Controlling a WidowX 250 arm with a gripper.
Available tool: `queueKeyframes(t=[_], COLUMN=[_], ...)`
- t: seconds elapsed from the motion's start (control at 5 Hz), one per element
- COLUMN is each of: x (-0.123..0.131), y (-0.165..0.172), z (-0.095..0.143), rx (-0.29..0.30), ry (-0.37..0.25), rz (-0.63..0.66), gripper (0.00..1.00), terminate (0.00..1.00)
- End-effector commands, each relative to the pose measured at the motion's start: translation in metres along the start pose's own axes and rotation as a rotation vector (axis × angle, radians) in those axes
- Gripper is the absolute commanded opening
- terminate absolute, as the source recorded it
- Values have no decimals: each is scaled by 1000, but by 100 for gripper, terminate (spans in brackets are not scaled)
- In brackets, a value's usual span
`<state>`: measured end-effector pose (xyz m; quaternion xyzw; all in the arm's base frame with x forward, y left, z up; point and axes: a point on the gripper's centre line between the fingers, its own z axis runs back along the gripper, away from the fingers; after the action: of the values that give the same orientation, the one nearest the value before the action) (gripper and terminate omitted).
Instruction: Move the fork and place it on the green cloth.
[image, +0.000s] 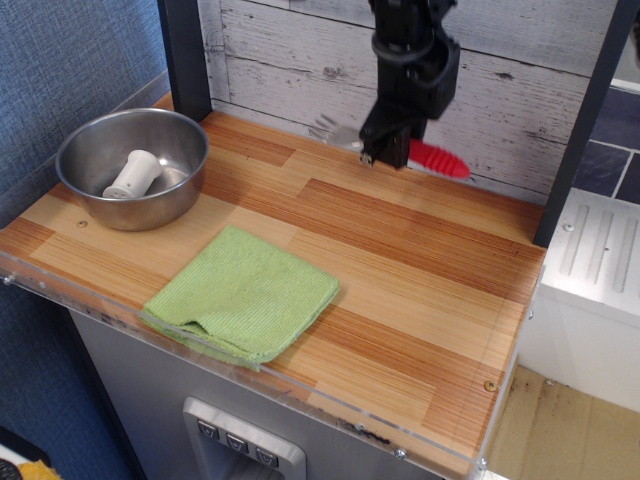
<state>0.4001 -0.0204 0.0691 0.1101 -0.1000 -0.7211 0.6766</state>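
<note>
My black gripper (384, 146) is shut on the fork and holds it in the air above the back of the wooden counter. The fork's red ribbed handle (438, 160) sticks out to the right of the fingers. Its silver tined head (330, 130) sticks out to the left. The fork's middle is hidden by the fingers. The green cloth (243, 291) lies folded flat near the counter's front edge, well below and left of the gripper.
A steel bowl (92, 147) stands at the back left with a white cylindrical piece (134, 173) inside. A whitewashed plank wall (290, 60) runs close behind the gripper. Dark posts (186, 55) stand at the back corners. The counter front has a clear plastic lip (330, 415).
</note>
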Motion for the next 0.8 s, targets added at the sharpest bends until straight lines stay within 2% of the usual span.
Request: queueKeyframes(t=[0.0,0.2,0.6], x=[24,22,19], y=[-44,-80,-125], z=[60,56,42], rx=[56,8,-5], ry=[-8,-13,-27], rz=[-34,-56,-82], gripper=[0,0,0], terminate=[0,0,0])
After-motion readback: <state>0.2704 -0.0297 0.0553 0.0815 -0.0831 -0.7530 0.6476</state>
